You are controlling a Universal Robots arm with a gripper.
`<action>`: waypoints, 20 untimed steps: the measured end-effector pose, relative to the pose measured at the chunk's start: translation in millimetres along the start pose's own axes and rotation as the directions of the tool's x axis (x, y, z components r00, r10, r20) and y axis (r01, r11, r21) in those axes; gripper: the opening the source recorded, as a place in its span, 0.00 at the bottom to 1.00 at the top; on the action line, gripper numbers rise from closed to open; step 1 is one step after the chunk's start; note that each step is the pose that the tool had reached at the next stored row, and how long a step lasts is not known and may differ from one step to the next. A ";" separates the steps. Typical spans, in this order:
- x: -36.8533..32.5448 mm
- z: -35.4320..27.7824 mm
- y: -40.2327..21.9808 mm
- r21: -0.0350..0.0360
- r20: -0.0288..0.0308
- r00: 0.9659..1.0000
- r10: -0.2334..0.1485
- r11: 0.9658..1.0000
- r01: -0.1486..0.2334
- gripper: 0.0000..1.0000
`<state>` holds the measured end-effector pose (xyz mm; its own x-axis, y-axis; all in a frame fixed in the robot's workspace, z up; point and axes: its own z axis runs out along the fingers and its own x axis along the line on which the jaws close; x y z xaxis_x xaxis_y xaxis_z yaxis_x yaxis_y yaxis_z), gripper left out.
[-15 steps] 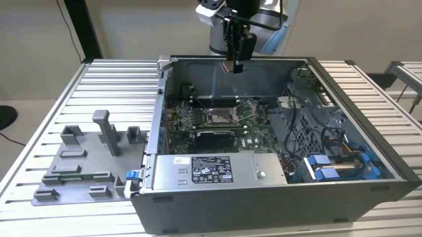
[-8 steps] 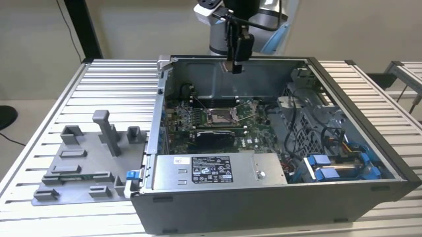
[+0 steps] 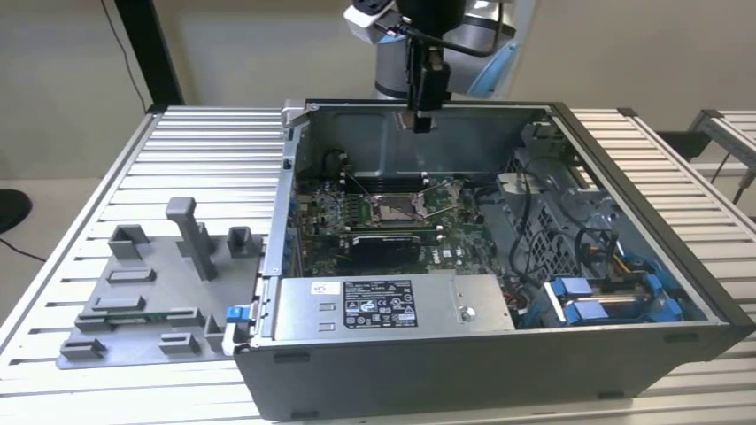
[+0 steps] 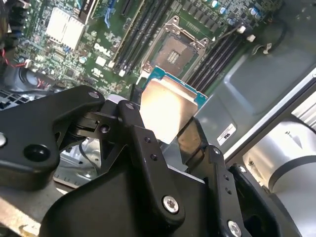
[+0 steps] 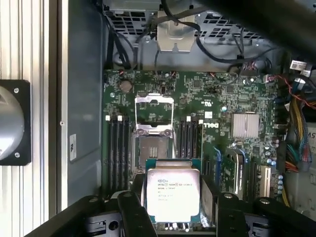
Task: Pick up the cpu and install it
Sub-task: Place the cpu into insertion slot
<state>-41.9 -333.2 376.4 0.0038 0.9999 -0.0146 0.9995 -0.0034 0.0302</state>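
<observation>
Over the slatted table's [image 3: 201,150] open case [image 3: 473,354], the claw [image 3: 420,122] clamps the cpu [image 5: 173,195].

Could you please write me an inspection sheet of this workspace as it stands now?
Surface: slatted metal table carrying an open case.
Job's things: cpu held above the motherboard, near the socket, which is open and empty.
Clutter: grey tray with posts, beside the case.
Grippers: the gripper is shut on the cpu, over the case.
Cables: wire bundles inside the case.
Surroundings: plain wall; second table at the exterior view's right.
</observation>
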 end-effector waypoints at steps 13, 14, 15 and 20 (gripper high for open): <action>0.1 6.0 1.9 0.001 -0.003 1.000 0.012 1.000 -0.012 0.00; 0.2 7.5 2.2 0.001 -0.005 1.000 0.013 1.000 -0.013 0.00; 0.3 8.8 2.4 0.001 -0.006 1.000 0.013 1.000 -0.013 0.00; 1.3 16.4 2.4 0.001 -0.011 1.000 0.013 1.000 -0.013 0.00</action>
<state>-39.1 -332.1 360.1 0.0161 0.9999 -0.0036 0.9994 -0.0160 0.0293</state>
